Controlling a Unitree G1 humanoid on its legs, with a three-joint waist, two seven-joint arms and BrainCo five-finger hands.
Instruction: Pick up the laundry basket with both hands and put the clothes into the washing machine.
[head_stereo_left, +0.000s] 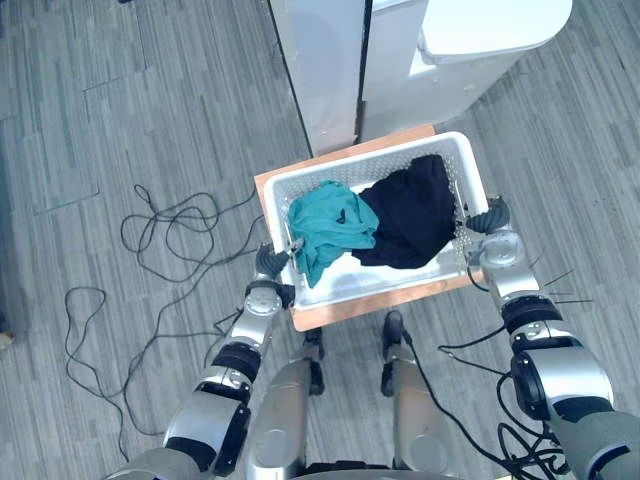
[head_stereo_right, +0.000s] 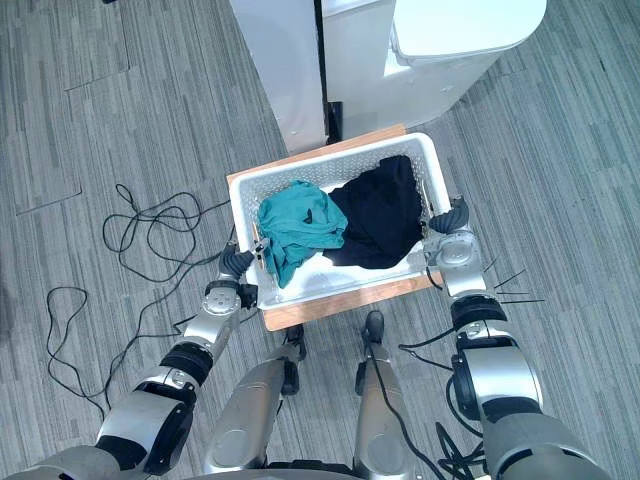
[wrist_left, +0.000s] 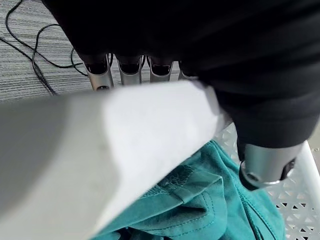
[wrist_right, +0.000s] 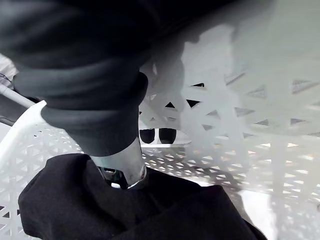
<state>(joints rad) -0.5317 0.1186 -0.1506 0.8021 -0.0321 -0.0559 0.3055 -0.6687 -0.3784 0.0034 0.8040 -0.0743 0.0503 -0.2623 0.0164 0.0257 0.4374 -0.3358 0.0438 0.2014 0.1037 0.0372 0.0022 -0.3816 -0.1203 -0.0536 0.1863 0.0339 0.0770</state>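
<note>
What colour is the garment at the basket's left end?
The garment is teal, clearest in the left eye view.

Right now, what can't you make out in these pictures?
- Washing machine opening: cut off by the eye views' top edge.
- Laundry basket floor: hidden under the teal garment and black garment.
- Left hand fingertips: behind the basket rim, left wrist view.
- Wooden stand: just its edges show from under the basket, eye views.

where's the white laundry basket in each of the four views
Left eye: laundry basket at centre, on a wooden board.
Right eye: centre, slightly left.
Left wrist: its white rim crosses the view.
Right wrist: its perforated wall.
Landmarks: teal garment links left wrist, black garment right wrist.
</note>
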